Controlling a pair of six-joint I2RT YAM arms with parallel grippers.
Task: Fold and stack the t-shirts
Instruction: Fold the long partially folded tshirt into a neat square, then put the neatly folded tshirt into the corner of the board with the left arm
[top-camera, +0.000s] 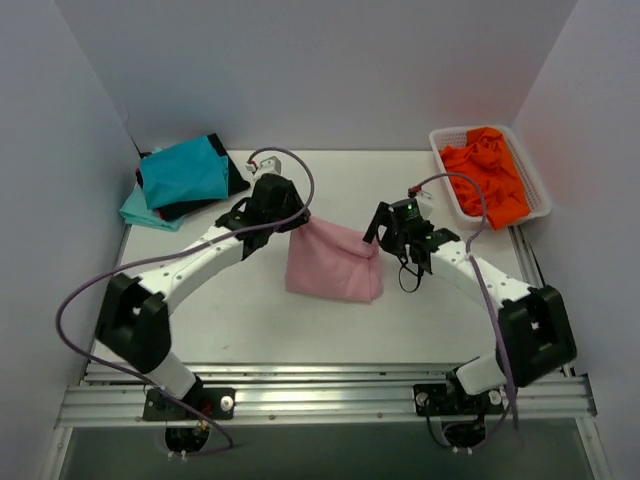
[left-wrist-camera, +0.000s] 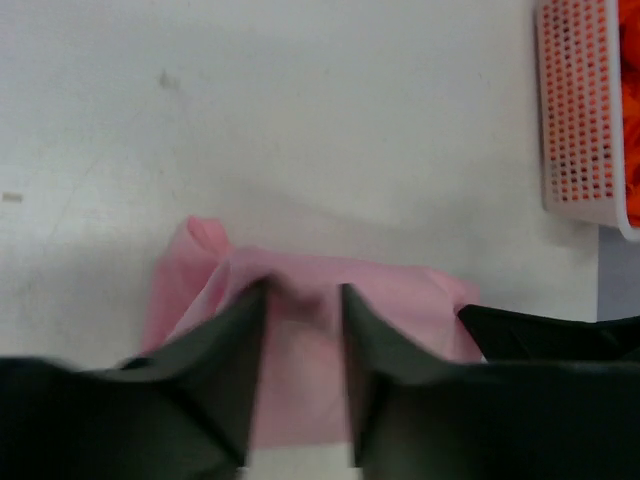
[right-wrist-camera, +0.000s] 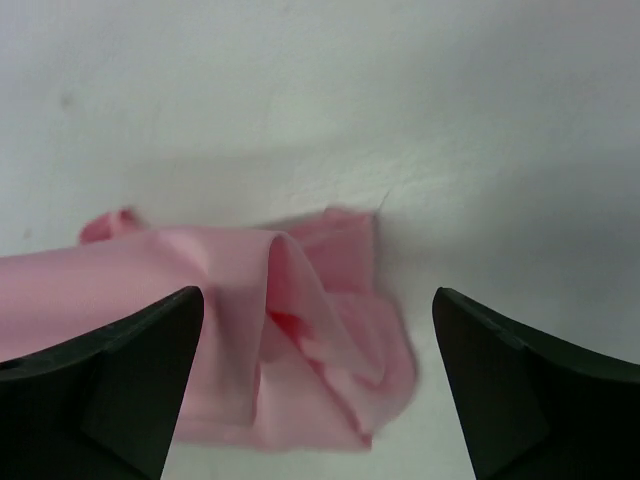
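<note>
The pink t-shirt (top-camera: 335, 262) is lying mid-table (top-camera: 230, 310) between the two arms, with one upper corner drawn up. The left gripper (left-wrist-camera: 303, 295) is pinching that corner, its fingers nearly together with pink cloth between them. The right gripper (right-wrist-camera: 318, 300) is hanging over the shirt's other end with its fingers spread wide, gripping nothing.

In the far left corner a teal t-shirt (top-camera: 185, 172) is resting on a black t-shirt (top-camera: 236, 182) and a pale aqua t-shirt (top-camera: 143, 212). At far right a white basket (left-wrist-camera: 575, 110) is holding the orange t-shirt (top-camera: 490, 170). Both groups are sitting well apart from the pink shirt.

Only the edges of the black and aqua shirts are showing. In the left wrist view the fingers are covering the shirt's near portion.

Bare table is running in front of and behind the pink shirt. Walls (top-camera: 60, 150) are closing the left, right and far sides. A purple cable (top-camera: 300, 165) is arching over the left arm.
</note>
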